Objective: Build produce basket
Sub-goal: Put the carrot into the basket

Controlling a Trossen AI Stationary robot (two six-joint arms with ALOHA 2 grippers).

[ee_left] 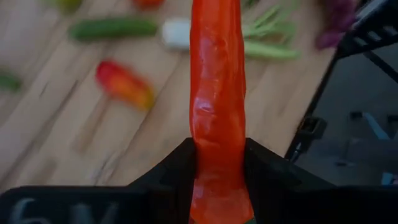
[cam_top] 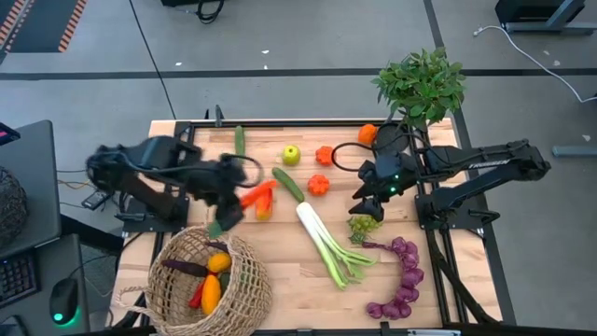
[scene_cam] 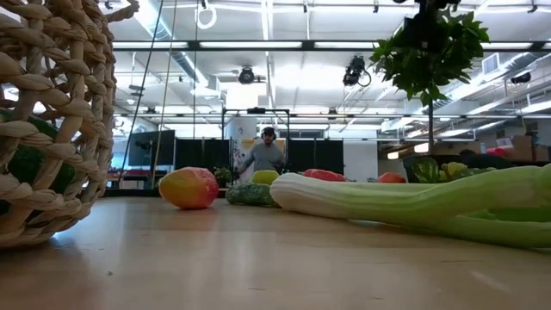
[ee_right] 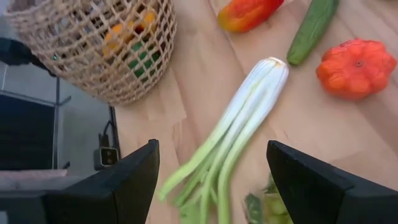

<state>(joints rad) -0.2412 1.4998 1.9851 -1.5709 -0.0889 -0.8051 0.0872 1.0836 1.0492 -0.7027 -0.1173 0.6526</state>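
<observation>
Pale wooden tabletop (cam_top: 280, 280) under a bright open workroom carries the job, which looks perhaps a third done. In the large round tan wicker basket (cam_top: 244, 289), just below the left claw (cam_top: 227, 211) in the overhead view, lie a few pieces already: something yellow-orange, a red one, a dark purple one and some green.

Most of the produce is not in the basket. A long white-and-green toy leek (cam_top: 328, 245) lies between the two claws, with a dark green cucumber (cam_top: 288, 184), a red-and-yellow pepper (cam_top: 265, 206), a yellow-green apple (cam_top: 291, 154) and two ribbed orange-red tomatoes (cam_top: 319, 185) close by. A string of purple onions (cam_top: 403, 280) sits beyond the right claw (cam_top: 371, 207), and a cluster of green grapes (cam_top: 363, 226) is right beneath it.

The left claw is pinched narrowly on a long orange-red carrot (ee_left: 216, 99), held clear of the wood, near the basket rim. The right claw stands wide, holding nothing, poised just above the green grapes.
</observation>
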